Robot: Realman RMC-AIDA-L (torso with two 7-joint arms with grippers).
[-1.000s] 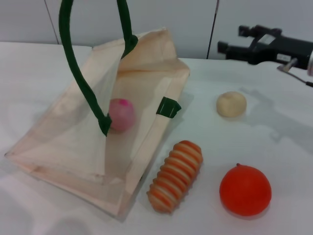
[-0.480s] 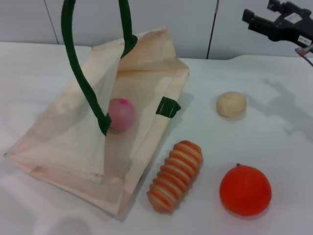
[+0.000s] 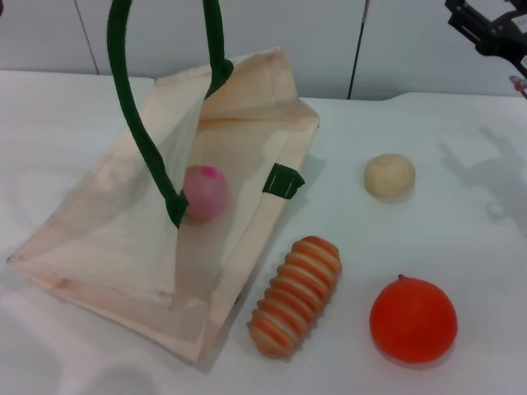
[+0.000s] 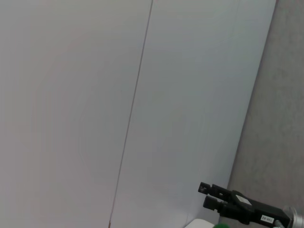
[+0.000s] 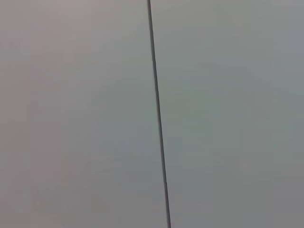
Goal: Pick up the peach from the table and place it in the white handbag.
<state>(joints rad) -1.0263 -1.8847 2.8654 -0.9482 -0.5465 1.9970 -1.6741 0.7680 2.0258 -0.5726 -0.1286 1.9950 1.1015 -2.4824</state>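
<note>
- The peach (image 3: 203, 192) is sitting inside the white handbag (image 3: 123, 239), showing through the open mouth just right of the near end of the green handle (image 3: 140, 123), its magenta spot facing up.
- The white handbag is lying tilted on the white table (image 3: 461, 206), filling the nine o'clock half of the head view, its mouth gaping toward three o'clock and one green handle rising out of the lifted side.
- The right gripper (image 3: 492, 31) is hanging high at about two o'clock in the head view, well clear of the table; its dark fingers are standing apart and gripping nothing.
- The same right gripper (image 4: 211, 195) is appearing far off in the left wrist view, against a pale wall.
- The left gripper is lying outside every view; I cannot tell how far open it is, nor whether it is holding the handles.
- A cream bun-like ball (image 3: 389, 175) is resting at three o'clock from the bag, apart from it.
- A striped orange-and-cream roll (image 3: 295, 295) is lying just beside the bag's lower corner, at five o'clock.
- A bright orange fruit (image 3: 412, 319) is sitting near the roll, toward four o'clock.
- The right wrist view is showing only a plain wall panel with one dark seam (image 5: 158, 114).
</note>
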